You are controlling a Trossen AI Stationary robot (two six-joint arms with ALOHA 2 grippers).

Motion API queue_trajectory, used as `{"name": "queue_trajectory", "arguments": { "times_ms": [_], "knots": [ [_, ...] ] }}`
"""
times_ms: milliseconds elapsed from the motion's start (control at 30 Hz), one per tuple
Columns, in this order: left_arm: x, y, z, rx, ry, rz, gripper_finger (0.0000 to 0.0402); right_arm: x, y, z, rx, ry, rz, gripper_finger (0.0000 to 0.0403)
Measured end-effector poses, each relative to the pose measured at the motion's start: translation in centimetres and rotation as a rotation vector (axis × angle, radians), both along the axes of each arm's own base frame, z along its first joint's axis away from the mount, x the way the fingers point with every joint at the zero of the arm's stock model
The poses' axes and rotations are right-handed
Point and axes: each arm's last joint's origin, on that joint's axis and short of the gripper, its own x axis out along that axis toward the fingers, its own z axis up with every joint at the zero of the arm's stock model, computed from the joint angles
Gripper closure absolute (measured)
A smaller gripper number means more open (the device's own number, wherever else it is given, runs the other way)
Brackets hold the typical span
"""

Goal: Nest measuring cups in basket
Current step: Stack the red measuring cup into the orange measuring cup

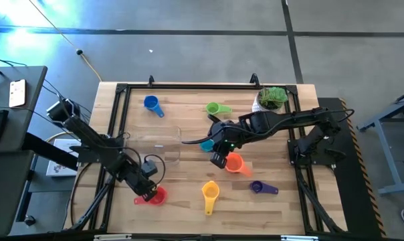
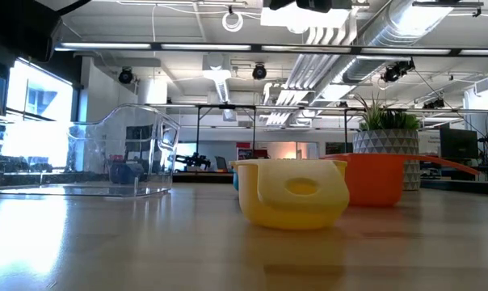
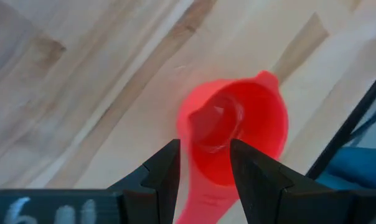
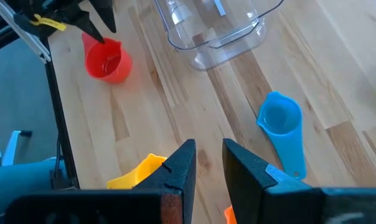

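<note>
An overhead camera looks straight down on the whole worktop [image 1: 188,144], a low camera looks level across it, and both close wrist cameras share the red cup [image 3: 235,127].

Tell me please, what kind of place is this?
Probably a robotics lab or workshop in an open industrial hall. The wooden table has a black metal frame with two robot arms mounted on it, the floor is bare concrete, and the low view shows exposed ceiling ducts.

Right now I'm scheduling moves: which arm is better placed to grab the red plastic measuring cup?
Left. Its claw is above the red plastic measuring cup's handle, fingers open. The right claw hovers mid-table near the orange cup.
</note>
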Motion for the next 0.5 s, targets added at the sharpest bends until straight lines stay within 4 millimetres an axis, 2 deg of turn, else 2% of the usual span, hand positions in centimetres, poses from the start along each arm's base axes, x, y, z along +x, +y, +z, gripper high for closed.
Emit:
{"name": "queue_trajectory", "arguments": {
  "times_ms": [500],
  "knots": [
    [1.0, -0.9, -2.5, 0.029, 0.072, 0.01, 0.0273, -0.1, 0.0, -0.1, -0.008, 0.015, -0.004, 0.0331]
  ]
}}
